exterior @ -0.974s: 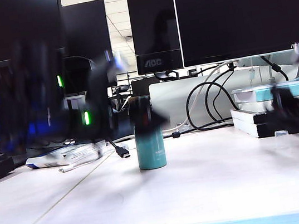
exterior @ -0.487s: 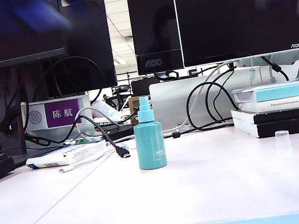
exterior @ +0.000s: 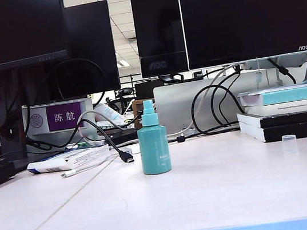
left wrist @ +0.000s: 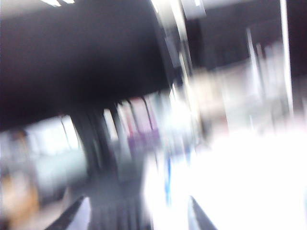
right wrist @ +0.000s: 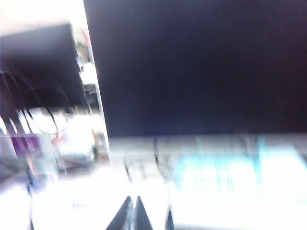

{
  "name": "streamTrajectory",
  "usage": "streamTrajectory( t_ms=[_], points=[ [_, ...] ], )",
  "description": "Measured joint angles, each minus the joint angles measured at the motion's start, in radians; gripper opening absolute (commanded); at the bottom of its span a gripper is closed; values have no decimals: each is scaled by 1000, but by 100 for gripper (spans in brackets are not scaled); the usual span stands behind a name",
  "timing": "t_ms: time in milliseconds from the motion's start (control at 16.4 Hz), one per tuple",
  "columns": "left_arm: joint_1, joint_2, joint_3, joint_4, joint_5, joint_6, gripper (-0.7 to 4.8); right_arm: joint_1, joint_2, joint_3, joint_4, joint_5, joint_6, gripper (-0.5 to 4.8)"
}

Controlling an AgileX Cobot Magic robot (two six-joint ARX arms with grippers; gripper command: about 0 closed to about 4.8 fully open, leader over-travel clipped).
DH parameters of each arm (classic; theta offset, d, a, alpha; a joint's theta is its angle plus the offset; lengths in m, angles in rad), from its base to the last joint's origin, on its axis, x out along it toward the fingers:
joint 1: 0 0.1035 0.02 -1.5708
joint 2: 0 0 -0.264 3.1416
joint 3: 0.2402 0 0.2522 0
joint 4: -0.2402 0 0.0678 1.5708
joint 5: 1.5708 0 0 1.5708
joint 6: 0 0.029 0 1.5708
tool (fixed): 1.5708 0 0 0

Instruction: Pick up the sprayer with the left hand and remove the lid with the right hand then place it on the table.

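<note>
Teal sprayer (exterior: 153, 145) upright mid-table (exterior: 212, 199), uncapped, clear lid (exterior: 288, 140) well apart, right side

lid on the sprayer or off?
Off. The lid stands on the table, right of the sprayer, whose nozzle is bare.

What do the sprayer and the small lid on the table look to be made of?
Sprayer: seemingly opaque teal plastic with a smooth satin finish; even colour and a soft sheen, no reflections. Lid: probably clear plastic, since the table shows through it, though it is too small to be sure. Table: white and matte, material unclear.
</note>
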Motion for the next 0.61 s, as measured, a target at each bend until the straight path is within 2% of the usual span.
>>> streamTrajectory(
  t_ms=[61,122,183,243,365,426,609],
  points=[
    [0,-60,-64,-83,-1,-9,204,0,4,-64,-23,2,5,-2],
    [0,-91,-140,-62,-1,-32,172,0,4,-122,-21,2,19,-2],
    [0,-103,-230,-18,-1,-16,168,0,3,-196,2,2,42,-2],
    [0,-97,-260,23,2,-2,168,0,4,-244,33,2,51,-2],
    [0,-71,-270,188,-27,-188,168,-2,5,-311,74,48,54,-2],
    [0,-44,-314,231,13,-211,168,-5,3,-311,78,68,54,-2],
    [0,35,-480,339,105,-203,169,-3,2,-311,77,68,31,0]
  ],
)
